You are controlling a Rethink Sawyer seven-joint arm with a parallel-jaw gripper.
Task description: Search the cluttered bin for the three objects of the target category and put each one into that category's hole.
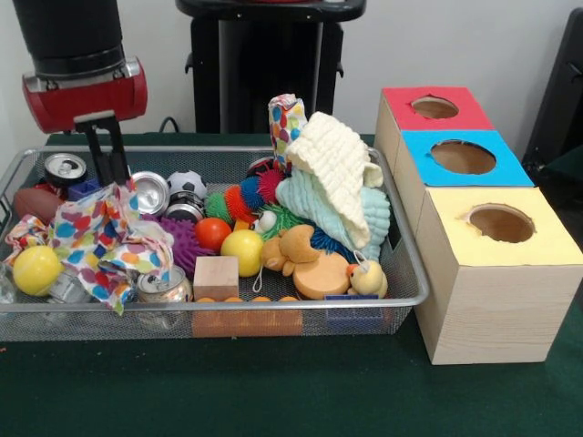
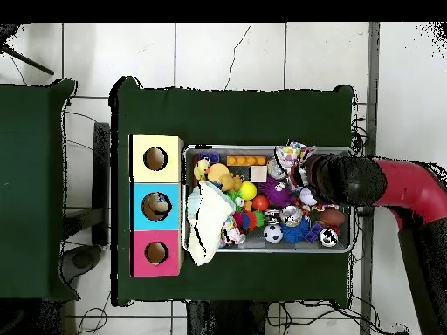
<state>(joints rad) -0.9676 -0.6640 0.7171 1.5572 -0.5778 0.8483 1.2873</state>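
Arm poised over the end of the wire mesh bin farthest from the 3 boxes, a spotted cloth lifted.

The black fingers hang pressed close together, pinching the crumpled cloth with coloured spots and beside an upturned silver can, probably to dig under the cloth that hides things there. Which category is wanted cannot be told; cans, balls such as the yellow ball and soft toys all lie mixed in the bin. The red-topped box, blue-topped box and yellow-topped box stand in a row touching the bin's other end, holes upward and unblocked. A heaped pale knitted cloth rises high at that end, so a carried thing needs lifting clear over it; the green table around is open.
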